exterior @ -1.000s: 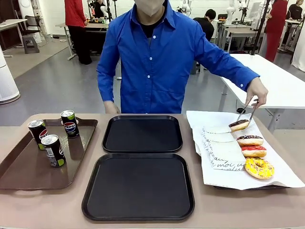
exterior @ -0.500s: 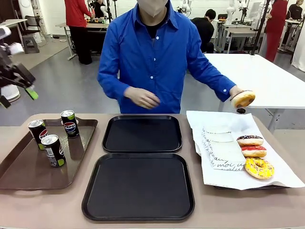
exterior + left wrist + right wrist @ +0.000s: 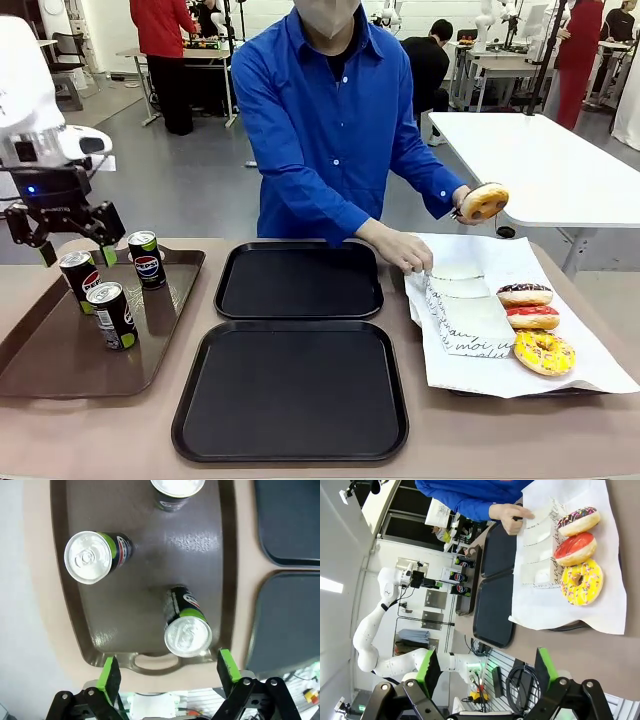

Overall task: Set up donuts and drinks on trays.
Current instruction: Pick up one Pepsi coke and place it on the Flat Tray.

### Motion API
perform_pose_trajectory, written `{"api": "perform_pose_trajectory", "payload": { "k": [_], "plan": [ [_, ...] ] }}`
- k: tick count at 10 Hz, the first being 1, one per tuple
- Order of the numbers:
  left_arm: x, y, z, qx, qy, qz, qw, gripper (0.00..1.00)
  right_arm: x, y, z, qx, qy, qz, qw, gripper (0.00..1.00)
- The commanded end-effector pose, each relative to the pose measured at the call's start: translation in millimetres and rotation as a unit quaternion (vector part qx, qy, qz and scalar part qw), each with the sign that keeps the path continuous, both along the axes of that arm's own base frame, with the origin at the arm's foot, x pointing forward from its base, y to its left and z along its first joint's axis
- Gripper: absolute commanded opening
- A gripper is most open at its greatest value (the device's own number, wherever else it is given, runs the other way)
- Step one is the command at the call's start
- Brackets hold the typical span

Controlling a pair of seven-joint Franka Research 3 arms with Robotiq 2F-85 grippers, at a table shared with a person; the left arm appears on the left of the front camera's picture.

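Three black Pepsi cans [image 3: 110,315] stand on a brown tray [image 3: 60,375] at the left. My left gripper [image 3: 75,252] hangs open just above the rear cans; in the left wrist view it [image 3: 168,669] looks down on the can tops [image 3: 187,632], nothing between its fingers. Two black trays [image 3: 300,280] [image 3: 290,390] lie bare in the middle. Chocolate [image 3: 524,294], red [image 3: 532,317] and yellow-sprinkled donuts [image 3: 544,352] sit on white paper at the right. The person holds a glazed donut [image 3: 484,202] in the air. My right gripper [image 3: 486,669] is open, high off the table's right end.
The person's other hand [image 3: 408,255] rests on the white paper [image 3: 470,320] by the far tray's corner. Flat white boxes with black script [image 3: 478,335] lie on the paper. The brown tray's handle [image 3: 155,661] faces my left gripper.
My left arm has swung in from the left and down over the cans. The person lifted a donut off the paper and moved the other hand onto the paper.
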State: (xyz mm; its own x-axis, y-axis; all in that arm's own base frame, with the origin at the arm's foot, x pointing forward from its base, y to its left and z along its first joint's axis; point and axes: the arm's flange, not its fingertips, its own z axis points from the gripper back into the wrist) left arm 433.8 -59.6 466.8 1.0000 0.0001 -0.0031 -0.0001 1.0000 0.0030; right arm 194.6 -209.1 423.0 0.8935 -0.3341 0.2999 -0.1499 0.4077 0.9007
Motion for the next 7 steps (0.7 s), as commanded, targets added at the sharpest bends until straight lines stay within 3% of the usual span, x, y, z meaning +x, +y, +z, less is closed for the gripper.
{"api": "perform_pose_trajectory", "payload": {
  "k": [1,7],
  "plan": [
    [-3.8,1.3,14.3,-0.016,0.003,0.001,1.000,1.00,1.1,-1.0,0.7,0.005,-0.012,0.001,1.000,1.00],
    [-3.8,1.3,14.3,-0.016,0.003,0.001,1.000,1.00,1.1,-1.0,0.7,0.005,-0.012,0.001,1.000,1.00]
  ]
}}
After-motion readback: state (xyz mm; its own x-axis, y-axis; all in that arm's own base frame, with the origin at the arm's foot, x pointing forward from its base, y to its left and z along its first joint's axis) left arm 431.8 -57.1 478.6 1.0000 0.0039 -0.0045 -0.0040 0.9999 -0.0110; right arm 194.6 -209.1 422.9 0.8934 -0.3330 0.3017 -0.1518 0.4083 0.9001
